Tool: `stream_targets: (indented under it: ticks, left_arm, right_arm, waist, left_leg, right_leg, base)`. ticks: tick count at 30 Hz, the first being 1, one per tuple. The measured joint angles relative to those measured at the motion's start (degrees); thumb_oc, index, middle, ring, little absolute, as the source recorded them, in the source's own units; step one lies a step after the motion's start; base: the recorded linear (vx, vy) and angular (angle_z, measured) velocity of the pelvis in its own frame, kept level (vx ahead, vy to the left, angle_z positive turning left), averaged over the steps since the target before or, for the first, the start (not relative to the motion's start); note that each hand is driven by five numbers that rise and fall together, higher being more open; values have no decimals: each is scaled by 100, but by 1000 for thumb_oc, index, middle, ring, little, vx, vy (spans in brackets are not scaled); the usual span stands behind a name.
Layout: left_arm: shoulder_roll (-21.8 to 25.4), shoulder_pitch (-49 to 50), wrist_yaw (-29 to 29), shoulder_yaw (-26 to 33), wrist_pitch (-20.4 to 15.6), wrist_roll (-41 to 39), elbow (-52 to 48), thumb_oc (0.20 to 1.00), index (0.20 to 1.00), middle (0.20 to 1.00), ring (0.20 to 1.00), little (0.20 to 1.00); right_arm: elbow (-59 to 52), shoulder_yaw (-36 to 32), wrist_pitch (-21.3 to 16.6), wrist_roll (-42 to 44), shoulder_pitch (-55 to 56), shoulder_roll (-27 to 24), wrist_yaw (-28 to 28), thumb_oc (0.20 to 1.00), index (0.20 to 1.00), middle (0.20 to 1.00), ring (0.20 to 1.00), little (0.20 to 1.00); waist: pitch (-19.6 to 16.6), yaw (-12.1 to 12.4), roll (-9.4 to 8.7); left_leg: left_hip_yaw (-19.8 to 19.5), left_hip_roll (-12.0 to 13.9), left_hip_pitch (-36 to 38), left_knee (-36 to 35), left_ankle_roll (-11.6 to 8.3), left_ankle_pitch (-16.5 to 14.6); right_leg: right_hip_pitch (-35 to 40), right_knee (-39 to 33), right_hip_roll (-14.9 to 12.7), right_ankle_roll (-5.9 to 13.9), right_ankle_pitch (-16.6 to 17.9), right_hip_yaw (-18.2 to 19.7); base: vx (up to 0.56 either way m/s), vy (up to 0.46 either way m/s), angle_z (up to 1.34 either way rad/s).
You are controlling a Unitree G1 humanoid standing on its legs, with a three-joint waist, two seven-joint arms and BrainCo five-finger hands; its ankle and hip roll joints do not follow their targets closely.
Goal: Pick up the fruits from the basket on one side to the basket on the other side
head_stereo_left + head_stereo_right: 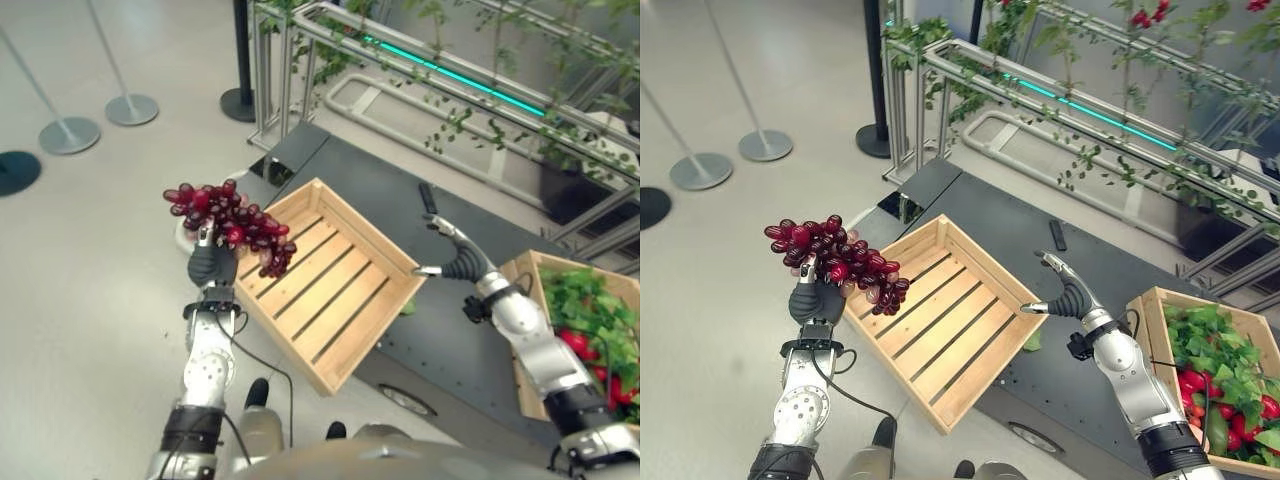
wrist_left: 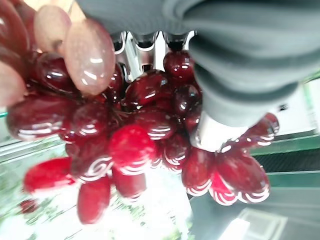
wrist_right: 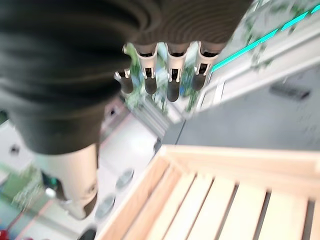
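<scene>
A bunch of dark red grapes (image 1: 232,224) hangs in the air at the left corner of an empty wooden slatted crate (image 1: 330,282). My left hand (image 1: 211,262) is shut on the bunch from below; in the left wrist view the grapes (image 2: 135,145) press against its fingers (image 2: 142,47). My right hand (image 1: 1065,293) hovers open just past the crate's right corner, holding nothing; the right wrist view has its straight fingers (image 3: 170,80) above the crate's slats (image 3: 225,200). A second wooden crate (image 1: 1215,375) at the far right holds red fruits and green leaves.
Both crates rest on a dark platform (image 1: 450,330). A small black object (image 1: 1057,235) lies on it behind the empty crate. A metal railing with climbing plants (image 1: 450,90) runs along the back. Stanchion bases (image 1: 70,133) stand on the grey floor to the left.
</scene>
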Motion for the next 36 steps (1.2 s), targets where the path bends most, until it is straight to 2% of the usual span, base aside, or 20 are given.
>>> stream_targets:
  ticks: [1,2,3,4,5,6,7,8,9,11,12,13,15,22,28,31,33,35,36]
  left_arm:
    - [5,-50,1,-31,2,-24,-3,200,200,200,200,200]
    - [8,-97,0,-26,-5,-77,-10,200,200,200,200,200]
    - [42,-111,0,9,-11,-77,-14,200,200,200,200,200]
    - [98,-124,4,115,-18,-83,-6,200,200,200,200,200]
    - [169,-145,11,313,-65,-118,69,200,200,200,200,200]
    - [155,-190,12,331,-63,-118,162,200,200,200,200,200]
    - [97,-235,-3,346,-61,-118,231,200,200,200,200,200]
    - [35,-257,-24,294,-24,-118,240,200,200,200,200,200]
    - [-3,-258,-48,256,-16,-119,219,200,200,200,200,200]
    - [13,-403,-110,146,51,-120,197,200,200,200,200,200]
    - [13,-403,-110,146,51,-120,197,200,200,200,200,200]
    - [94,-484,-120,-64,116,-119,204,200,200,200,200,200]
    - [172,-461,-128,-91,158,-114,222,200,200,200,200,200]
    - [297,-455,-128,9,170,-98,178,200,200,200,200,200]
    - [280,-273,-128,3,184,-66,179,200,200,200,200,200]
    - [255,-270,-126,-1,188,-65,180,200,200,200,200,200]
    - [200,-272,-119,-15,193,-63,184,200,200,200,200,200]
    - [182,-269,-100,-16,192,-63,193,200,200,200,200,200]
    - [175,-234,-100,47,179,-62,194,200,200,200,200,200]
  right_arm:
    - [-5,-26,0,1,-19,-71,-11,1000,1000,1000,1000,1000]
    - [23,-80,0,0,-170,-157,-53,1000,1000,1000,1000,1000]
    - [23,-85,1,-1,-252,-157,-59,1000,1000,1000,1000,1000]
    - [23,-87,0,-3,-364,-139,-61,1000,1000,1000,1000,1000]
    - [-21,-143,-4,-5,-455,-144,-86,1000,1000,1000,1000,1000]
    - [-51,-240,-5,-4,-440,-149,-132,1000,1000,1000,1000,1000]
    - [-90,-384,-2,-6,-299,-193,-211,1000,1000,1000,1000,1000]
    - [-287,-548,1,-19,-94,-245,-273,1000,1000,1000,1000,1000]
    - [-376,-628,-1,-19,-11,-260,-307,1000,1000,1000,1000,1000]
    - [-472,-833,3,-21,104,-210,-411,1000,1000,1000,1000,1000]
    - [-472,-833,3,-21,104,-210,-411,1000,1000,1000,1000,1000]
    - [-455,-897,3,-23,228,-34,-432,1000,1000,1000,1000,1000]
    - [-448,-898,3,-31,198,123,-446,1000,1000,1000,1000,1000]
    - [-423,-811,4,-39,-7,216,-499,1000,1000,1000,1000,1000]
    - [-382,-746,8,-150,-6,281,-508,1000,1000,1000,1000,1000]
    - [-286,-704,8,-155,-6,282,-522,1000,1000,1000,1000,1000]
    - [-143,-683,26,-254,12,285,-530,1000,1000,1000,1000,1000]
    - [-140,-683,26,-280,50,283,-531,1000,1000,1000,1000,1000]
    - [-139,-675,23,-343,199,283,-530,1000,1000,1000,1000,1000]
  waist:
    - [59,-71,69]
    - [223,-2,292]
    - [268,86,290]
    - [328,177,196]
    - [412,126,-5]
    - [420,12,-19]
    - [402,-181,2]
    - [382,-373,85]
    - [367,-469,109]
    - [360,-641,203]
    - [360,-641,203]
    - [356,-746,213]
    - [327,-613,175]
    - [280,-443,165]
    - [-154,-442,107]
    - [-243,-472,117]
    - [-246,-466,132]
    - [-248,-507,188]
    - [-273,-527,158]
  left_leg:
    - [-75,50,-81,-155,-27,158]
    - [139,203,-291,-367,-1,221]
    - [385,268,-410,-335,-143,38]
    - [663,248,-557,-165,-33,-176]
    - [1494,172,-665,578,332,-508]
    - [2092,213,-649,964,403,-696]
    - [2599,239,-315,1227,611,-904]
    - [3344,496,-23,1384,717,-1082]
    - [3493,590,135,1296,630,-1135]
    - [3712,468,352,845,579,-1153]
    - [3712,468,352,845,579,-1153]
    - [3761,377,529,484,640,-1114]
    - [3748,293,652,438,728,-1184]
    - [3756,192,655,580,856,-1257]
    - [3651,212,471,758,867,-1280]
    - [3516,209,298,902,892,-1300]
    - [3378,171,211,904,954,-1256]
    - [3112,123,152,898,997,-1222]
    - [2950,43,175,730,982,-1102]
  right_leg:
    - [-47,-66,12,-74,3,-30]
    - [-228,124,96,-292,-19,-281]
    - [-363,200,56,-342,-60,-324]
    - [-524,277,-109,-417,-34,-411]
    - [-576,284,-470,-415,30,-619]
    - [-455,173,-554,-366,85,-847]
    - [-295,117,-759,-280,88,-1166]
    - [-203,162,-854,-185,36,-1376]
    - [-207,216,-887,-137,8,-1437]
    - [-276,359,-1034,-10,-6,-1521]
    - [-276,359,-1034,-10,-6,-1521]
    - [-208,504,-1141,43,16,-1597]
    - [-127,532,-1186,72,30,-1502]
    - [-20,408,-1261,271,163,-1474]
    - [-125,482,-1262,318,197,-1468]
    - [-225,635,-1288,325,172,-1391]
    - [-281,796,-1310,339,150,-1180]
    - [-460,1073,-1282,365,117,-592]
    - [-512,952,-1091,415,23,328]
  base:
    - [-243,51,157]
    - [-158,43,108]
    - [-149,4,77]
    - [-128,-21,51]
    - [-165,-46,82]
    - [-138,-9,143]
    - [-95,19,169]
    - [-55,46,150]
    - [-1,58,104]
    - [71,105,75]
    - [173,202,91]
    - [143,166,53]
    - [113,157,30]
    - [51,100,-1]
    - [44,72,3]
    - [-80,11,17]
    - [-15,-10,38]
    - [-6,-33,53]
    - [-17,-51,73]
